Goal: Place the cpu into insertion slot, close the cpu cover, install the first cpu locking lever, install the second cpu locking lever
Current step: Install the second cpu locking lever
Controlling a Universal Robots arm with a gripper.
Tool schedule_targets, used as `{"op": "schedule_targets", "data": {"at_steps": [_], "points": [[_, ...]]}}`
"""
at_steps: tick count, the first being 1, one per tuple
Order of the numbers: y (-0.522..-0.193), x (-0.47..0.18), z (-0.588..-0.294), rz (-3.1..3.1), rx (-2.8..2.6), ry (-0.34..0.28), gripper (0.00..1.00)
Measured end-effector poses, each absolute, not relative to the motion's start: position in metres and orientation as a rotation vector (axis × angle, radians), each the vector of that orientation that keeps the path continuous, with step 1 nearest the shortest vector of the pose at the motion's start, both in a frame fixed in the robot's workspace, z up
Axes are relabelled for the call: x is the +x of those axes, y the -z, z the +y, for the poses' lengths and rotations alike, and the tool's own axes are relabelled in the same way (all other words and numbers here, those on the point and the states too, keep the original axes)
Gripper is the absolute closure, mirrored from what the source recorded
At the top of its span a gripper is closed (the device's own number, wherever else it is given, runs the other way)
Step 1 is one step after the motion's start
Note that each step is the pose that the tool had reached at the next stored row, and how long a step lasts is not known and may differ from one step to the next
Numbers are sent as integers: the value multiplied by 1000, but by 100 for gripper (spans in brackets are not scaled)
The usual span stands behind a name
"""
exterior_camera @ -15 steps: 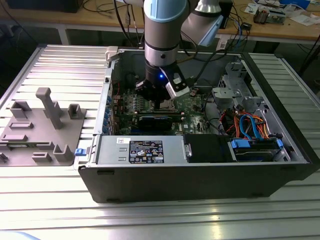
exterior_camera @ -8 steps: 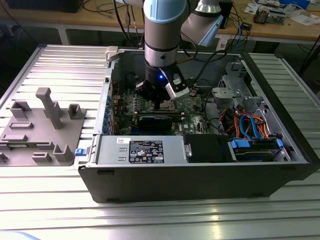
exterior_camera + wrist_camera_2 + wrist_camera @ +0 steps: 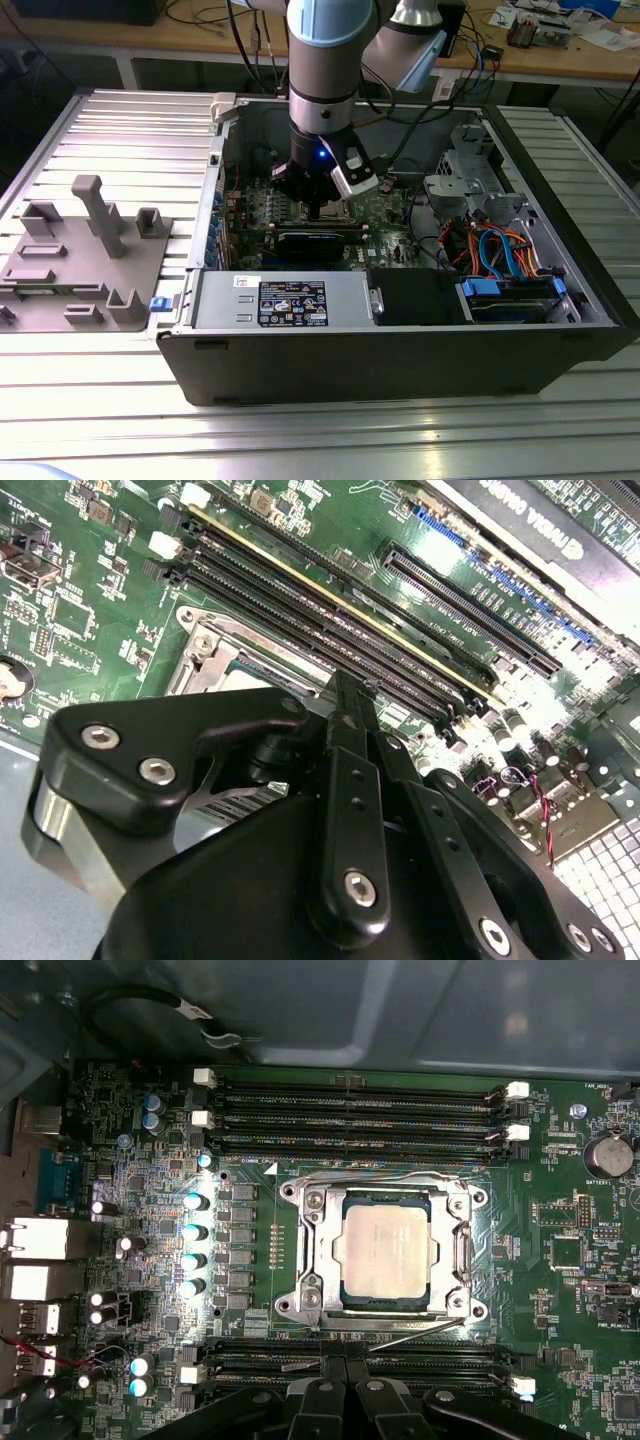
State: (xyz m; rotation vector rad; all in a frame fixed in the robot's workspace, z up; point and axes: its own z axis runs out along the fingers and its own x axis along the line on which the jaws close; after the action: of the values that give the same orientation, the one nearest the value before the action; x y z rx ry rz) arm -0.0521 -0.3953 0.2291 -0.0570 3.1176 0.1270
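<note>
In the first wrist view the cpu (image 3: 390,1250) lies flat in the insertion slot (image 3: 292,1305), its silver top showing through the window of the cpu cover (image 3: 322,1245), which is folded down over it. One thin locking lever (image 3: 380,1176) runs flat along the slot's far side. The other lever (image 3: 420,1329) lies slightly slanted along the near side, ending beside my gripper (image 3: 346,1358). The fingers are shut with no gap between them. In the second wrist view the gripper (image 3: 345,695) sits just off the slot's metal frame (image 3: 205,650). In the exterior view the gripper (image 3: 320,210) hangs low inside the open computer case.
Black memory slots (image 3: 360,1110) flank the socket on both sides. A long black card (image 3: 310,243) lies just in front of the gripper, with the power supply (image 3: 290,300) and blue cables (image 3: 500,255) nearby. Case walls (image 3: 215,190) enclose the board. A grey fixture (image 3: 80,250) stands on the table.
</note>
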Motion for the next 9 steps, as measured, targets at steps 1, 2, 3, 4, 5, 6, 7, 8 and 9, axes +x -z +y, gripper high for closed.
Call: {"op": "schedule_targets", "data": {"at_steps": [1, 2, 3, 4, 5, 6, 7, 8, 9], "points": [[-229, -52, -396, 3117, -57, -136, 89], [-229, -53, -397, 3117, -57, -148, 89], [-229, -53, -399, 3116, -58, -163, 89], [-229, -55, -399, 3115, -60, -172, 89], [-229, -55, -400, 3115, -63, -177, 89], [-228, -57, -402, 3115, -72, -184, 89], [-228, -57, -403, 3114, -77, -186, 89], [-227, -58, -404, 3114, -84, -189, 89], [-226, -58, -405, 3114, -96, -196, 89]]}}
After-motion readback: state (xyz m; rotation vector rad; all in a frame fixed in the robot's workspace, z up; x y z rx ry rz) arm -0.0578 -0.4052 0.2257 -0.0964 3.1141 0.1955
